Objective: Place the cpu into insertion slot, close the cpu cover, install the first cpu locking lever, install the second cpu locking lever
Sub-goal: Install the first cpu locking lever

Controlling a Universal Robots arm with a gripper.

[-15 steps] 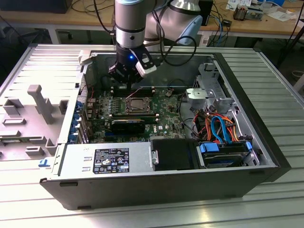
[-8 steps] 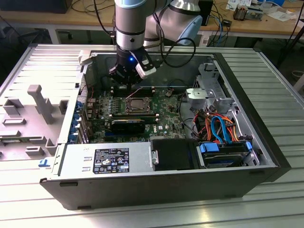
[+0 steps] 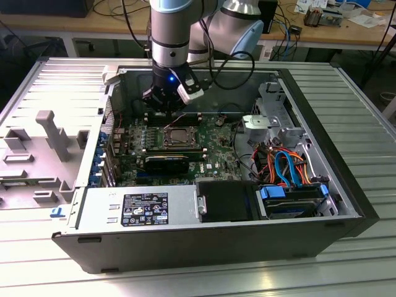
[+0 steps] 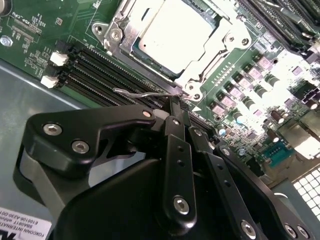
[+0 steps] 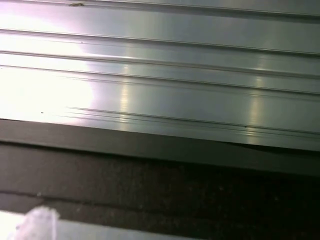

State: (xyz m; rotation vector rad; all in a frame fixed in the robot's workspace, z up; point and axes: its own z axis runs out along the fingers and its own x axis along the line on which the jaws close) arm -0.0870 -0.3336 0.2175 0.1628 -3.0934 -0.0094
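The cpu (image 4: 176, 37) is sitting in the insertion slot under the closed cpu cover (image 4: 122, 37). The gripper (image 4: 176, 102) jaws are pressed together just beside the slot, pushing a thin locking lever (image 4: 145, 93); it probably needs hooking down.

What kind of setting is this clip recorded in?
Likely a robotics lab or electronics workbench. An open computer case lies on a ribbed metal table, its green motherboard exposed beneath the gripper, and a cable-strewn wooden bench stands behind.
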